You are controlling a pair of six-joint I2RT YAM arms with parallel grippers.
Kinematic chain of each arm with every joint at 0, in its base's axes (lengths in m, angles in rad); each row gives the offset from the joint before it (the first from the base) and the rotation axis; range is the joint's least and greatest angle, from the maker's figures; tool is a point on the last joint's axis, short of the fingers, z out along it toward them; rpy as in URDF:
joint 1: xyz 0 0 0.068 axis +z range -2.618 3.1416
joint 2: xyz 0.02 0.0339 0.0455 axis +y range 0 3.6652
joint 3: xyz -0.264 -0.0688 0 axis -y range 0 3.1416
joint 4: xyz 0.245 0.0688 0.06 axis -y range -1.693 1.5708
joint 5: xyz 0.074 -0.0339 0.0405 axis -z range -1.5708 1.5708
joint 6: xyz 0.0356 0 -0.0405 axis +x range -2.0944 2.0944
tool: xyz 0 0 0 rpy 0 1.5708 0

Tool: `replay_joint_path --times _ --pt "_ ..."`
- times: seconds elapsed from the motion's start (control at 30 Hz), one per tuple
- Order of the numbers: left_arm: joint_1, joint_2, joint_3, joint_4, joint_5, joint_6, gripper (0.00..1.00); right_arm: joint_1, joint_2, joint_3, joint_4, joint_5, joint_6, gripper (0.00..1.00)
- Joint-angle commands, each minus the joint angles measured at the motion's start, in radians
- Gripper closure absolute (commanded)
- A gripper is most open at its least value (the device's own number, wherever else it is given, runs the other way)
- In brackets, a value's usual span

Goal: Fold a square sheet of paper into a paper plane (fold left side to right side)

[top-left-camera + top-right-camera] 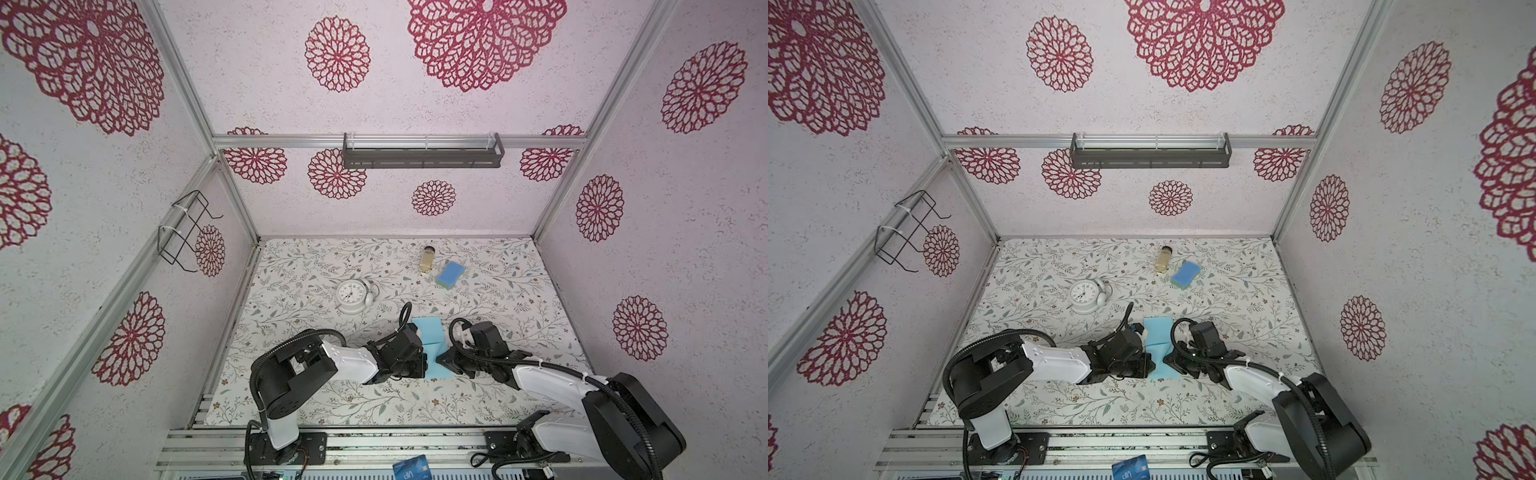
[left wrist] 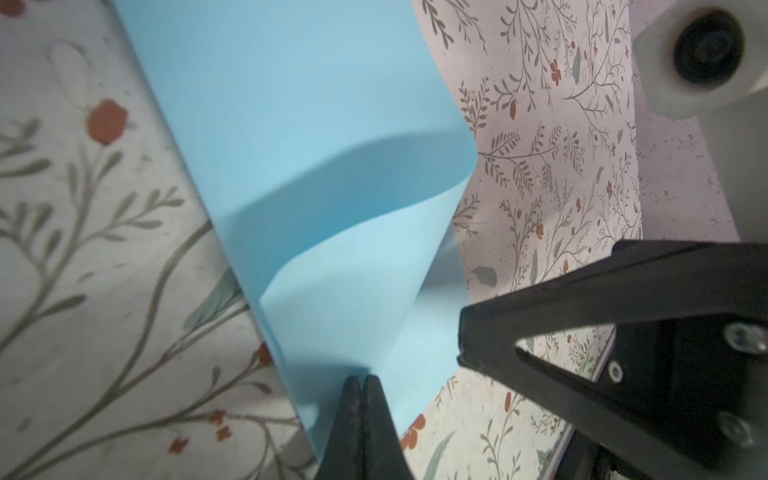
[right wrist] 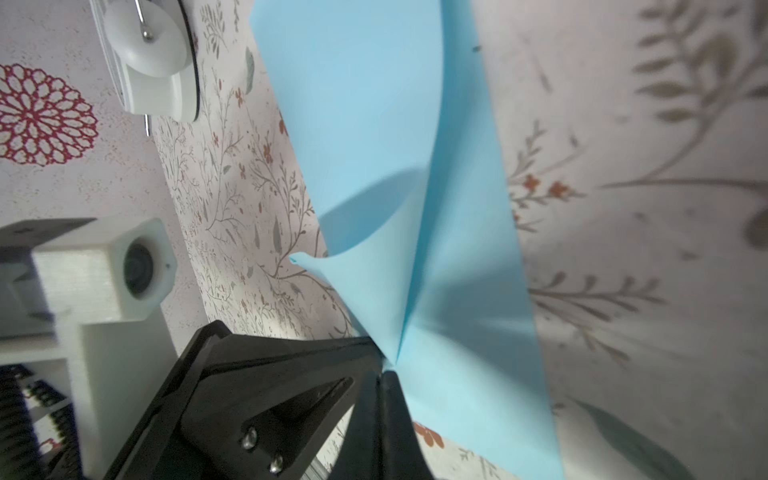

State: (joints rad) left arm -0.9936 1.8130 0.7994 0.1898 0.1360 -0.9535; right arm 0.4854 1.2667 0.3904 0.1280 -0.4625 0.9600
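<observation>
The square sheet of paper (image 1: 428,330) (image 1: 1158,332) is light blue and lies mid-table, flat at its far end. Nearer the front one side is lifted and curled over the rest. My left gripper (image 1: 424,362) (image 1: 1152,365) (image 2: 360,380) is shut on a lifted, curled flap of the sheet (image 2: 316,124). My right gripper (image 1: 444,360) (image 1: 1166,360) (image 3: 380,374) is shut on the sheet (image 3: 365,104) where its raised fold comes to a point. The two grippers' tips are a few centimetres apart. The paper plane is out of view.
A white clock (image 1: 351,295) lies on the table to the far left of the sheet. A blue sponge (image 1: 449,274) and a small bottle (image 1: 428,259) are at the back. A dark blue card (image 1: 411,467) rests on the front rail.
</observation>
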Motion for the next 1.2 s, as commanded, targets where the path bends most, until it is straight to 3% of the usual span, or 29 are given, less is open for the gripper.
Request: replay_joint_path --times 0.0,0.53,1.17 --pt "-0.014 0.028 -0.014 -0.043 -0.011 0.002 1.00 0.027 0.022 0.040 0.034 -0.012 -0.026 1.00" --pt "-0.014 0.025 -0.011 -0.056 -0.012 0.002 1.00 0.049 0.180 0.011 0.150 0.059 -0.021 1.00" --pt "-0.019 0.010 -0.028 -0.061 -0.019 -0.001 1.00 -0.143 0.242 -0.034 0.181 0.082 -0.072 1.00"
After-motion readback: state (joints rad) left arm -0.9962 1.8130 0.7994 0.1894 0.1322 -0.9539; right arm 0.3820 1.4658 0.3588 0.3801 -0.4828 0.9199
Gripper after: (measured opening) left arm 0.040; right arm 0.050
